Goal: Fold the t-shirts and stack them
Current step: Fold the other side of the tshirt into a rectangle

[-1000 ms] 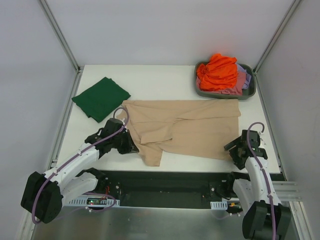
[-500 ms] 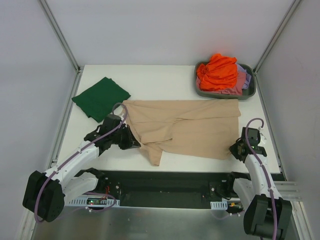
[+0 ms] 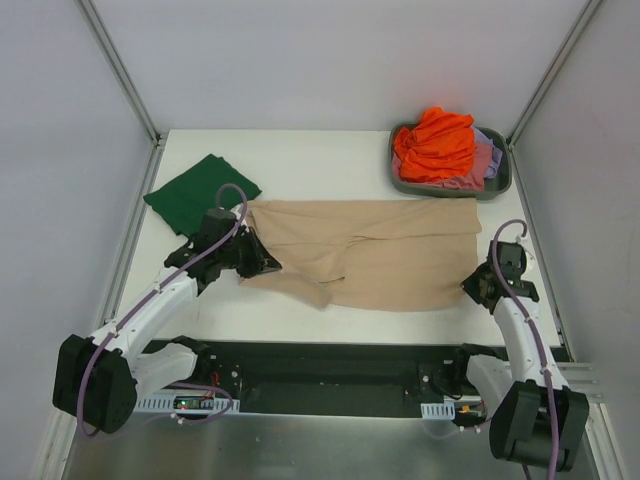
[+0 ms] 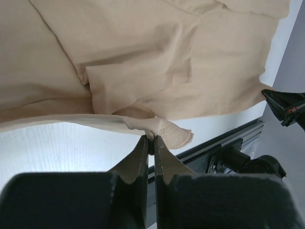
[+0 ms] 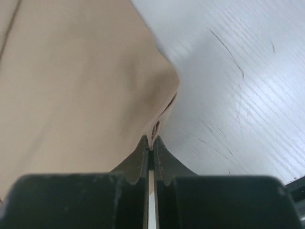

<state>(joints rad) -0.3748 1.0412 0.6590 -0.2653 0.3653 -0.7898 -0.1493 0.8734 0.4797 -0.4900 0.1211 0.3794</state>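
R gripper (image 3: 478, 291), open a sec ago, now pinches beige shirt (image 3: 390, 255) at lower-right corner. L gripper (image 3: 268, 266), clamped on left edge, sits further up-left. Both ends held, fold prob. next.

Grey tub (image 3: 402, 185) at far-right corner of white table (image 3: 320, 165)

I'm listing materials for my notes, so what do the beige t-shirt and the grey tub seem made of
Beige t-shirt: soft matte fabric, likely cotton; it creases, drapes and shows a stitched hem. Grey tub: probably moulded plastic, with smooth rounded corners; too small to be sure.
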